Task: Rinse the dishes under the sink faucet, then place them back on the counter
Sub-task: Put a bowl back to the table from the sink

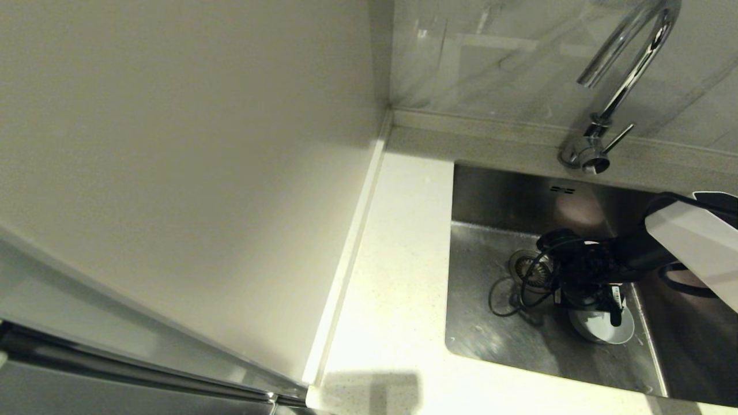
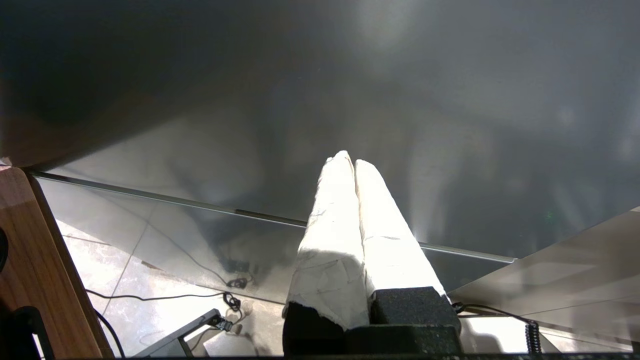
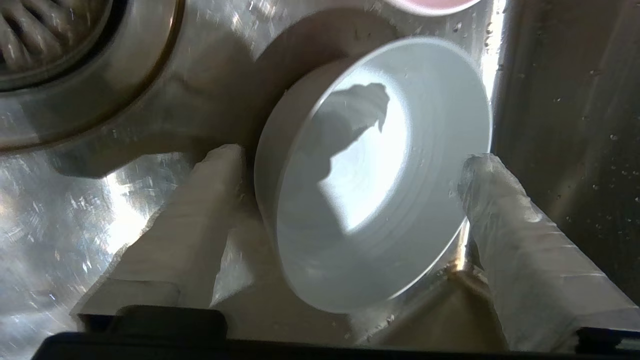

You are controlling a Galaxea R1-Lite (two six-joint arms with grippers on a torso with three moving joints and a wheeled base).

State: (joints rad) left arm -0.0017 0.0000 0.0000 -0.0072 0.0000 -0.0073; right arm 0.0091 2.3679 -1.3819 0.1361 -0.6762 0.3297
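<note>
The pale blue-white bowl (image 1: 599, 333) (image 3: 390, 210) rests on the floor of the steel sink (image 1: 490, 328), close to its right wall. My right gripper (image 1: 599, 311) (image 3: 350, 159) reaches down over it, open, one wrapped finger (image 3: 215, 180) beside the bowl's outer wall and the other at the opposite rim. An edge of the pink cup (image 3: 432, 4) shows just beyond the bowl. The lilac plate is out of view. The faucet (image 1: 628, 57) curves above the sink's back right. My left gripper (image 2: 350, 161) is shut on nothing, parked away from the sink.
The white counter (image 1: 398, 259) runs left of the sink, bounded by a cream wall panel (image 1: 173, 144). The round drain strainer (image 1: 527, 266) (image 3: 45, 40) lies left of the bowl. The faucet's lever (image 1: 618, 138) sticks out at its base. Cables trail from my right wrist.
</note>
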